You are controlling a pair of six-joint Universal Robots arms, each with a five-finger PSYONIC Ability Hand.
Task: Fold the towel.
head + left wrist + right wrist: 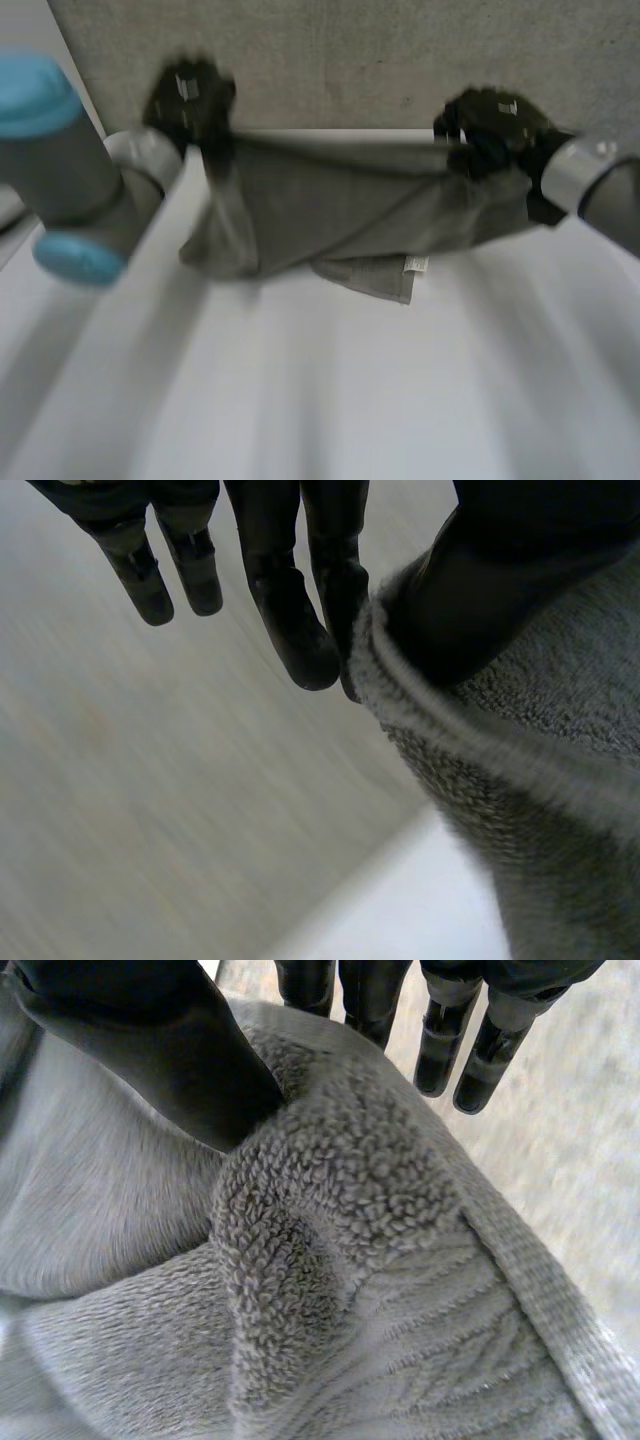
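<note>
Towel [340, 210] grey, hemmed, sagging between left robot hand [190, 95], right robot hand [495, 125].

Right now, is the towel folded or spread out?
Spread, unfolded: grey towel hangs stretched between left hand and right hand, lower end touching the table.

Tag [415, 264] on towel [330, 215] illegible.

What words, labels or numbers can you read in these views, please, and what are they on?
White tag on the towel: too blurred to read.
White patches on the left hand and right hand: too blurred to read.
Nothing else bears text.
</note>
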